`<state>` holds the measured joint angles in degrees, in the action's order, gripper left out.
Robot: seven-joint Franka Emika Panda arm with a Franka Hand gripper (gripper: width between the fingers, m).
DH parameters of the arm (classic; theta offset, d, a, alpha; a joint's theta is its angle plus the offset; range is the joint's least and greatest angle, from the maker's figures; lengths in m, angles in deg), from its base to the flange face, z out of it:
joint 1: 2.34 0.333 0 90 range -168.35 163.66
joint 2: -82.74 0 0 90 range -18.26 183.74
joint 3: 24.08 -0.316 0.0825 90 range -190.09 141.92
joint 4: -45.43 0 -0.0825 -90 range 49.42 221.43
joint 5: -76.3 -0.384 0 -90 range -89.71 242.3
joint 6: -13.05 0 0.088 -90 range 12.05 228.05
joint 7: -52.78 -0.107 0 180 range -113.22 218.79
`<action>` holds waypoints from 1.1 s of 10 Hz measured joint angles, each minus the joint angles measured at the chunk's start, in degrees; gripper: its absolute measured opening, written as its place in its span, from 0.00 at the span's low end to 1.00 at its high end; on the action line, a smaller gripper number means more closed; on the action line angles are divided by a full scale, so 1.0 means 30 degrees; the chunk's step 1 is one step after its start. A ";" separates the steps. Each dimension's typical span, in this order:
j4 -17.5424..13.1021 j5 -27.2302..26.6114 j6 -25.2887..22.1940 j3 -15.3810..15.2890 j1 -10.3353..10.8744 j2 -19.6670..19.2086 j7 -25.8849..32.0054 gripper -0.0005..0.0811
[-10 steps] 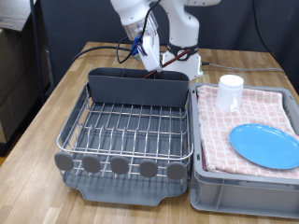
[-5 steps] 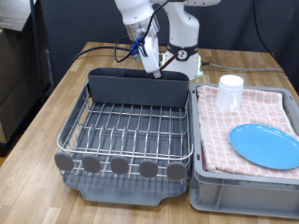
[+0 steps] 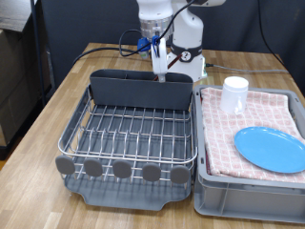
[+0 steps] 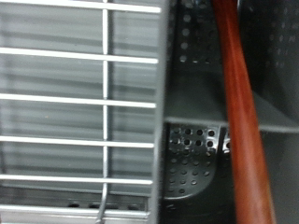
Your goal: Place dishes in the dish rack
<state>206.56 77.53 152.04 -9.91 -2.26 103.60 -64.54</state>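
Observation:
My gripper [image 3: 158, 59] hangs just above the tall grey utensil trough [image 3: 138, 91] at the back of the dish rack [image 3: 133, 134]. The wrist view shows the reddish-brown wooden spoon [image 4: 238, 121] running down inside the perforated trough [image 4: 196, 149], beside the silver wire grid [image 4: 84, 98]. My fingers do not show in the wrist view. The light-blue plate [image 3: 272, 148] and the white cup [image 3: 235, 93] rest on the pink checked cloth at the exterior view's right.
The grey crate [image 3: 248, 196] lined with pink checked cloth [image 3: 229, 134] stands right against the rack's side. The robot base and cables are behind the trough. Bare wooden table [image 3: 48, 114] lies at the exterior view's left.
The gripper has turned more upright over the trough. The plate and cup have not moved.

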 joint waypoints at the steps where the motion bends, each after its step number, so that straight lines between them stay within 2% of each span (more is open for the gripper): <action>1: -0.0023 0.0361 -0.0063 -0.0453 -0.0029 0.0388 -0.0629 0.99; 3: -0.0242 0.0699 -0.0822 -0.1180 -0.0033 0.1188 -0.1348 0.99; 6: -0.1223 0.1208 -0.2449 -0.2388 0.0117 0.1835 -0.1377 0.99; 8: -0.2337 0.1976 -0.3700 -0.3154 0.0862 0.1816 0.0826 0.99; 10: -0.3214 0.2175 -0.4891 -0.3397 0.1845 0.1676 0.3845 0.99; 11: -0.3178 0.2084 -0.4779 -0.3404 0.1737 0.1676 0.3206 0.99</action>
<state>197.03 83.78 137.70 -20.12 2.95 108.62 -54.93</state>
